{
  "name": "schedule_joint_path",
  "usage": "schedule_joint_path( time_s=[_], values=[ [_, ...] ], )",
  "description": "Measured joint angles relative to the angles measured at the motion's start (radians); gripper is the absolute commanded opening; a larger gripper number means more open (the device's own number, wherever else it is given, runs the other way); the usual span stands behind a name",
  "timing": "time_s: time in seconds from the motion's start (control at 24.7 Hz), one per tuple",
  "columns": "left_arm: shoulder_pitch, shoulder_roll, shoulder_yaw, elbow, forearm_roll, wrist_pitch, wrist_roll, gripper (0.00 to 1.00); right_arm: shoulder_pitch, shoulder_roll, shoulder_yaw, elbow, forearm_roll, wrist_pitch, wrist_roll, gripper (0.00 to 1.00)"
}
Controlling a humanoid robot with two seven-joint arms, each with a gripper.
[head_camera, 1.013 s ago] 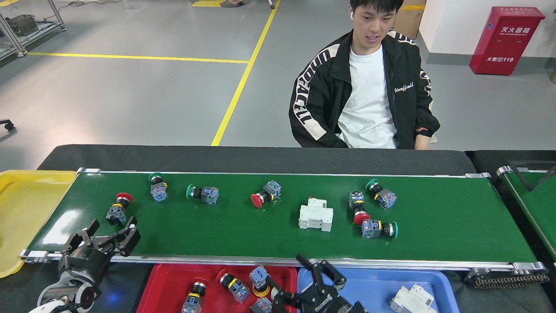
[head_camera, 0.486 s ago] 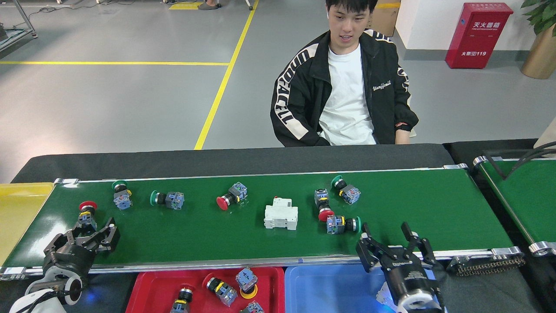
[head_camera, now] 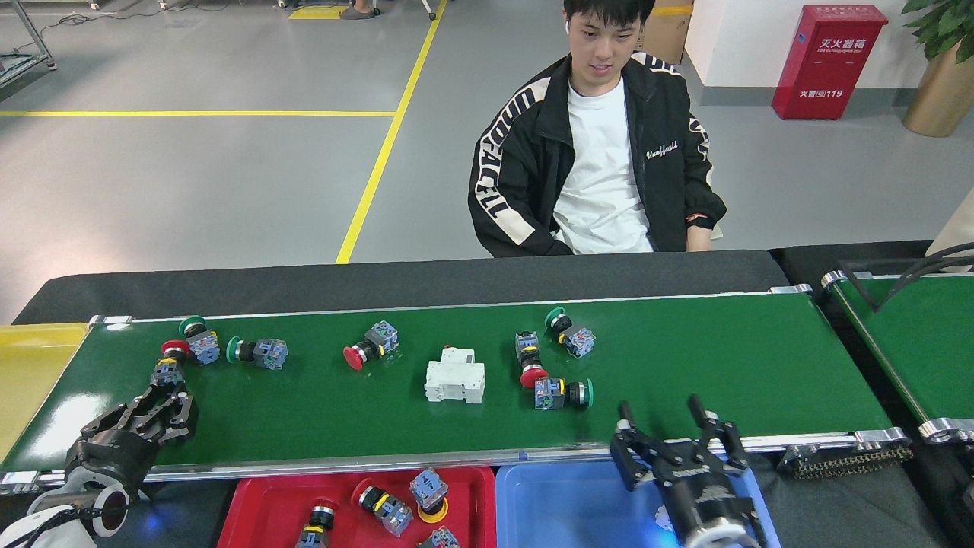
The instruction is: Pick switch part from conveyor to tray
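On a factory floor, a green conveyor (head_camera: 723,358) carries switches past a seated person (head_camera: 601,152); the left hand (head_camera: 163,407) closes on the red switch (head_camera: 169,364) at the belt's left end, the right hand (head_camera: 673,434) open near the blue tray (head_camera: 571,506).

- A person (head_camera: 601,152) in a black jacket with white lettering and a white T-shirt sits behind the black table (head_camera: 396,283).
- A red fire-extinguisher box (head_camera: 828,61) stands against the far wall.
- Yellow lines (head_camera: 380,160) cross the grey floor.
- A potted plant (head_camera: 940,68) shows at the far right.
- A second green belt (head_camera: 921,342) sits partly in view.
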Motion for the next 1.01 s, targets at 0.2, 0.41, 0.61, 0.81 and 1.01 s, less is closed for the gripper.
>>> schedule_joint_path(
  time_s=[0.2, 0.41, 0.61, 0.81, 1.01],
  values=[
    [0.114, 0.025, 0.026, -0.155, 0.098, -0.145, -0.006, 0.03, -0.118, 0.066, 0.074, 0.160, 0.005, 0.005, 0.010, 0.99],
    [0.349, 0.021, 0.033, -0.457, 0.144, -0.332, -0.011, 0.05, -0.229, 0.121, 0.125, 0.344, 0.005, 0.009, 0.013, 0.98],
    [0.528, 0.009, 0.005, -0.709, 0.140, -0.375, -0.012, 0.06, -0.261, 0.127, 0.155, 0.394, 0.000, 0.007, -0.002, 0.46],
    [0.565, 0.009, -0.124, -0.759, 0.051, -0.380, -0.017, 0.07, -0.261, 0.109, 0.170, 0.394, -0.002, -0.114, -0.041, 0.04],
    [0.580, 0.001, -0.162, -0.777, 0.026, -0.381, -0.017, 0.95, -0.261, 0.102, 0.170, 0.361, -0.008, -0.167, -0.046, 0.05]
  ],
)
